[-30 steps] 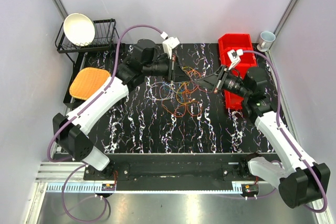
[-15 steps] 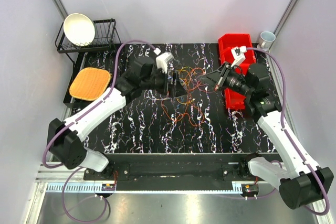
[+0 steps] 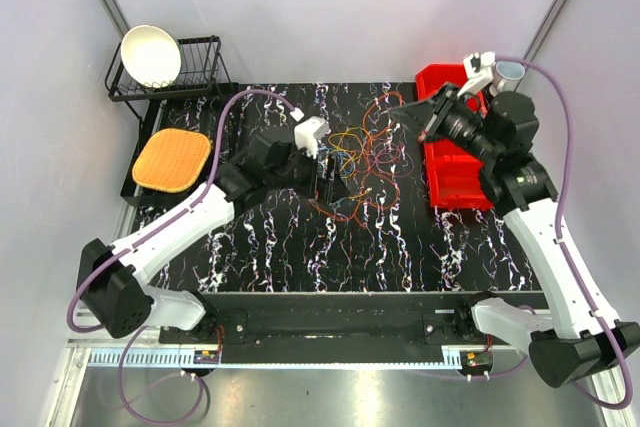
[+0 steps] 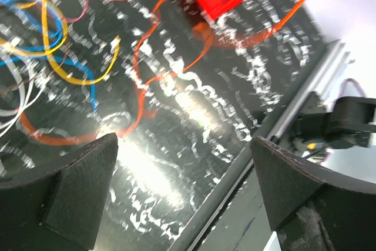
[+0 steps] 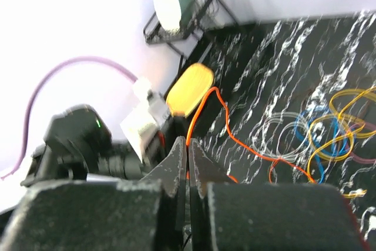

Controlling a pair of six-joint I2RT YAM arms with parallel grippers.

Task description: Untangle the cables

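the black marbled table (image 3: 250,247) carries a red bin (image 3: 455,162) at its right side. the cables (image 3: 362,155) lie tangled mid-table between both arms. the left gripper (image 4: 183,145) gapes wide, holding nothing. the right gripper (image 5: 188,145) is pinched closed on an orange cable (image 5: 207,99).

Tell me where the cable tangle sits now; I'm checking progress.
In the top view, the cables lie mid-table toward the far edge, between the left gripper and the red bin.

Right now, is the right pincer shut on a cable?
Shut on an orange cable: the right pincer has its fingers together, the wire running out between their tips.
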